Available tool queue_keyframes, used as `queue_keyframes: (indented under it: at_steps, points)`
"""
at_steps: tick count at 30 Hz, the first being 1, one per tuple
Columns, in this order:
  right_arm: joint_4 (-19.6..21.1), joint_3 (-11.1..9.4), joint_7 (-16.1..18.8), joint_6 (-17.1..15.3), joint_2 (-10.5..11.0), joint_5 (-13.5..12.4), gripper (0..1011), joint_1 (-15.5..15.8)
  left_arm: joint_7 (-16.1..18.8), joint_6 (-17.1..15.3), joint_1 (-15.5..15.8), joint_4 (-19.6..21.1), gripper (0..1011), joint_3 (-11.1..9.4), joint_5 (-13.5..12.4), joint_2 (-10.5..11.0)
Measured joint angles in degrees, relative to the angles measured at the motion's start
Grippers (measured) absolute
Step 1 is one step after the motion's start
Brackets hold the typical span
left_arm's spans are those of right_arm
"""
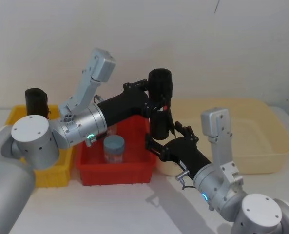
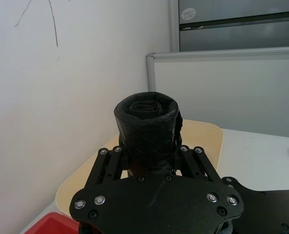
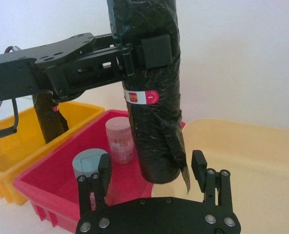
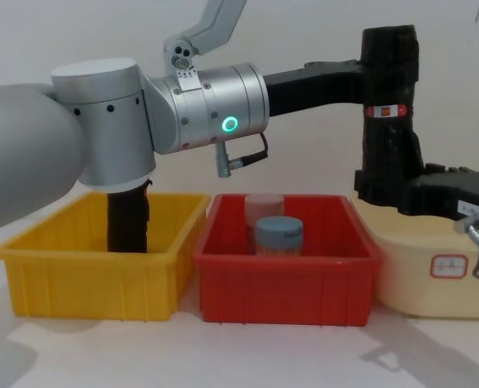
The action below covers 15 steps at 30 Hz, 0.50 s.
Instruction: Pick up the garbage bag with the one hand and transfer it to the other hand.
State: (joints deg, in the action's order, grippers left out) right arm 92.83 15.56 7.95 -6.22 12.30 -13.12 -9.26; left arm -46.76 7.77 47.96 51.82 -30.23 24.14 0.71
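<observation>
The garbage bag (image 1: pixel 160 124), a black roll with a red-and-white label band (image 3: pixel 140 96), hangs upright in the air over the right edge of the red bin. My left gripper (image 1: pixel 156 100), on the silver arm with the green ring light (image 4: pixel 231 124), is shut on the roll's upper half, just above the band. My right gripper (image 3: pixel 151 163) is open below it. Its fingers (image 3: pixel 104 168) stand on either side of the roll's lower end with gaps on both sides, not touching. A loose flap hangs from the roll's bottom edge.
A red bin (image 1: pixel 134 173) holds a blue-lidded jar (image 1: pixel 114 146) and a pink jar behind it. To its left, a yellow bin (image 4: pixel 94 275) holds another black roll (image 4: pixel 128 222). A cream basin (image 1: pixel 261 141) lies to the right, behind my right arm.
</observation>
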Motion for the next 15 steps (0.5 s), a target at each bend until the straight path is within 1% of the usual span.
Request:
queue_keyframes:
  at_steps: [15]
  points:
    - [-3.5,0.4,0.7,0.5,-1.5,1.3,1004,-3.3,0.0,0.0,0.0,0.0,445,0.0,0.0,0.0]
